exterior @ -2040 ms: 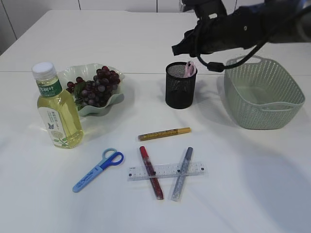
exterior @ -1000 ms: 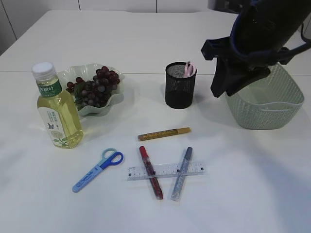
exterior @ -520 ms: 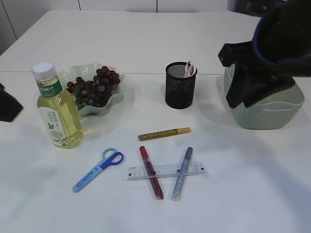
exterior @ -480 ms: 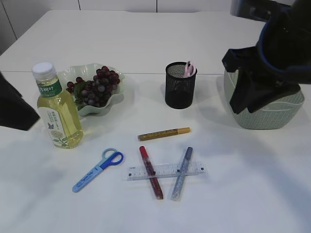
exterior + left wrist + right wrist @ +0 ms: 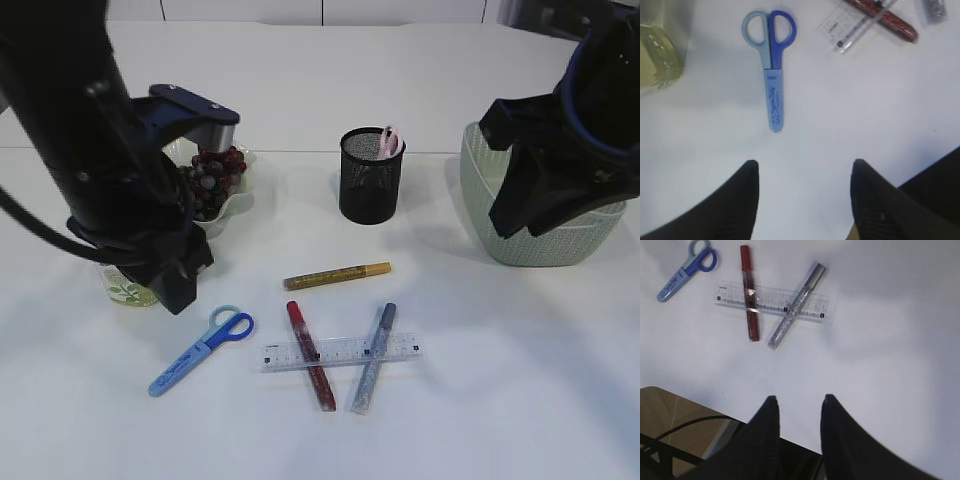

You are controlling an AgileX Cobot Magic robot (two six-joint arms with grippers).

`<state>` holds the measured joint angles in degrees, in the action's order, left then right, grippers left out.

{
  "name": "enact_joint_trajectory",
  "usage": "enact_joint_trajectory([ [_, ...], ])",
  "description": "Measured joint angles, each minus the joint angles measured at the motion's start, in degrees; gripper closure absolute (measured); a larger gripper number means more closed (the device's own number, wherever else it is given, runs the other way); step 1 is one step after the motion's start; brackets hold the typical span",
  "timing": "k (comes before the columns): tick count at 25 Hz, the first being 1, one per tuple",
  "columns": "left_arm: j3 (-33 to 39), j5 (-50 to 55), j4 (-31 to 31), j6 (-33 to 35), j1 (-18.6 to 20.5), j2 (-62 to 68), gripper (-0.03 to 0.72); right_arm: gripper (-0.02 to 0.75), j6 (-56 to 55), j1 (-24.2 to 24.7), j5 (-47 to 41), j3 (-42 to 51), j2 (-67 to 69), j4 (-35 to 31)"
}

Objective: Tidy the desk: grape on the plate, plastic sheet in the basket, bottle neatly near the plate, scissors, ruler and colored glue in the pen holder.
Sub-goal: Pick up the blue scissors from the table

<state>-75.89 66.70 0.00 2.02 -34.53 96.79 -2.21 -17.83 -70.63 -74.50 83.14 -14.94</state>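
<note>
We take the blue scissors point(image 5: 771, 62) as the thing the coming move turns on: they lie flat on the white table point(image 5: 520, 380), in front of the bottle point(image 5: 125, 290) and left of the clear ruler point(image 5: 342, 352), which has the red glue pen point(image 5: 311, 354) and the silver glue pen point(image 5: 374, 358) crossed over it. In the left wrist view the scissors sit straight ahead of the left pincer point(image 5: 802, 192), apart from it, handles at the far end and the capped blade end pointing back toward us, so their long axis runs roughly along the line of reach and across the gap between the two fingers point(image 5: 742, 190). Those fingers stand spread and hold nothing. From this we judge the left arm the nearer one; it hangs over the bottle and the plate of grapes point(image 5: 215, 175). The right pincer point(image 5: 797, 427) is also parted and empty; its arm is over by the green basket point(image 5: 540, 240), well apart from the scissors, though nearer the ruler. The mesh pen holder point(image 5: 371, 177) stands between the two arms, farther back on the table.
</note>
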Motion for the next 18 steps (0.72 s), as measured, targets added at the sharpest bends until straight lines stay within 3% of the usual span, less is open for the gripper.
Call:
enact_joint_trajectory([
  [10, -3.4, -2.5, 2.4, -3.2, 0.0, 15.7, 0.263, 0.498, 0.0, 0.0, 0.0, 0.0, -0.3, 0.1],
  [18, -3.4, -6.4, 3.8, -3.3, 1.0, 18.6, 0.263, 0.498, 0.0, 0.0, -0.1, 0.0, -0.3, 1.6],
])
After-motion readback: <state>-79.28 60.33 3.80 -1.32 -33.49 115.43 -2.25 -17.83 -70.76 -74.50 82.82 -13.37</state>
